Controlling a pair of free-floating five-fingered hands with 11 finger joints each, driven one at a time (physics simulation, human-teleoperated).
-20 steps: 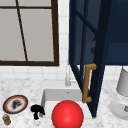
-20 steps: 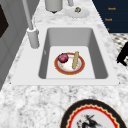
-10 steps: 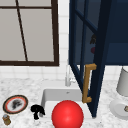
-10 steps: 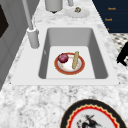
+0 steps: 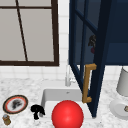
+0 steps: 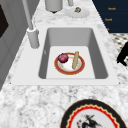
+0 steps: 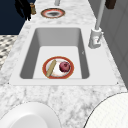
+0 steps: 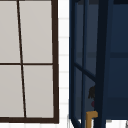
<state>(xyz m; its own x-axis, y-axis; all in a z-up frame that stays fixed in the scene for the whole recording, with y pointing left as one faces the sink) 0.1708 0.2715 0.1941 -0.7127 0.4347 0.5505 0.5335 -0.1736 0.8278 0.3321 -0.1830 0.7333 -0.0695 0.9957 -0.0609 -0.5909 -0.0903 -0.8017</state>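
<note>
My left hand (image 5: 37,110) hovers just off the sink's (image 5: 48,96) left front corner, fingers hanging loose and holding nothing. It shows beside a small brown jar (image 7: 32,8) as the black hand (image 7: 23,8) in the right side view, and as the hand (image 6: 123,54) out past the counter's front in the left side view. In the basin lies a red-rimmed plate (image 6: 58,70) carrying a dark red round fruit (image 6: 63,58) and a tan stick (image 6: 75,60). A big red ball (image 5: 67,115) sits low in the front view.
The navy cabinet door (image 5: 100,62) stands open over the sink, its wooden handle (image 5: 87,82) facing out. A dark brownish shape (image 5: 92,42) sits behind its glass. A faucet (image 5: 67,77), a patterned plate (image 5: 15,104), a white plate (image 5: 118,110) and a grey canister (image 5: 123,82) stand around.
</note>
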